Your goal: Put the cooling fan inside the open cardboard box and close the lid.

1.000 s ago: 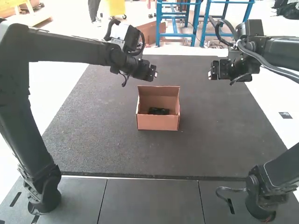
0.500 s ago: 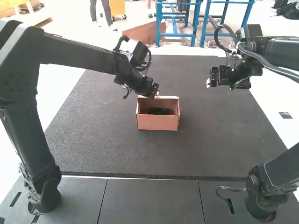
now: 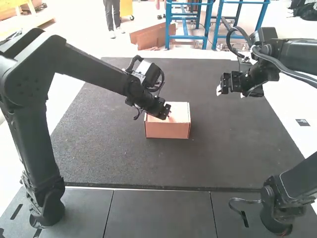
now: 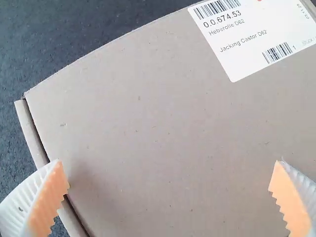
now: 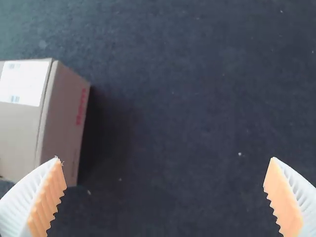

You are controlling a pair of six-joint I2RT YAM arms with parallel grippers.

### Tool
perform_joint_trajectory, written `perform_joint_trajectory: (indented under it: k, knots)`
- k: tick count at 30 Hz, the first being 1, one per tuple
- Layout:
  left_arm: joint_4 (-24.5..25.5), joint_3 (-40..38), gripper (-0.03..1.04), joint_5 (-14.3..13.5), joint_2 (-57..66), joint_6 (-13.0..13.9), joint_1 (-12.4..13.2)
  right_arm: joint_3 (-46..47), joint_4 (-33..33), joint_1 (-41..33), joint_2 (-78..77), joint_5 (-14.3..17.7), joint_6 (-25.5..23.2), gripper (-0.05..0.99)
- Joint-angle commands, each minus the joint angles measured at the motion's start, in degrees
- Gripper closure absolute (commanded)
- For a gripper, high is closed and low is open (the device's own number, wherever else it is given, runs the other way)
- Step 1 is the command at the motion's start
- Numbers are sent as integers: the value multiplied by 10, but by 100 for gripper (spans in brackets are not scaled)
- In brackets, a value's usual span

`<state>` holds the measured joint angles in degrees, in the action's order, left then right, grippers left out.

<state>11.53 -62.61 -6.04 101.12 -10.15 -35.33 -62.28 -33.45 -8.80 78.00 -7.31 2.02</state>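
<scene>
The small cardboard box (image 3: 168, 124) stands mid-mat with its lid (image 3: 179, 112) down flat over the top; the fan inside is hidden. My left gripper (image 3: 165, 112) rests at the lid's left edge, pressing on it, fingers spread wide. In the left wrist view the lid (image 4: 168, 133) with a white label (image 4: 252, 34) lies just beyond the open gripper (image 4: 165, 197). My right gripper (image 3: 221, 84) hangs above the mat to the right of the box, open and holding nothing. The right wrist view has the box (image 5: 37, 116) off to one side of the gripper (image 5: 163, 195).
The dark mat (image 3: 237, 144) stretches bare around the box. White table surface (image 3: 297, 134) borders it at the right. The left arm's long link (image 3: 89, 69) crosses above the mat's left half.
The left gripper came down and forward onto the box, pushing the raised lid shut; the fan is now covered. The right gripper barely shifted.
</scene>
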Motion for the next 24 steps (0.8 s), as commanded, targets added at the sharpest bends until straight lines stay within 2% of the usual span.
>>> perform_joint_trajectory:
  k: [1, 4, 7, 11, 16, 19, 24]
  knots:
    - [8, 5, 4, 5, 18, 2, -4, -6, 0, 15, -11, -11, 1, 2]
    - [17, -8, 4, 5, 10, 0, -3, -10, 1, 16, -12, -10, -3, 2]
    - [51, -66, 4, 4, -46, -3, 4, -13, 3, 17, -14, -11, -1, 2]
    - [46, -146, 4, 6, -138, -4, 16, -10, 44, 15, -30, -32, 0, 2]
    - [53, -138, 4, 6, -223, -4, 24, 7, 120, 12, -60, -54, 3, 2]
    - [13, -81, 4, 7, -274, -3, 33, 26, 160, 12, -81, -56, 12, 2]
    - [-134, 52, 4, 5, -377, 4, 46, 76, 216, 12, -128, -56, 24, 2]
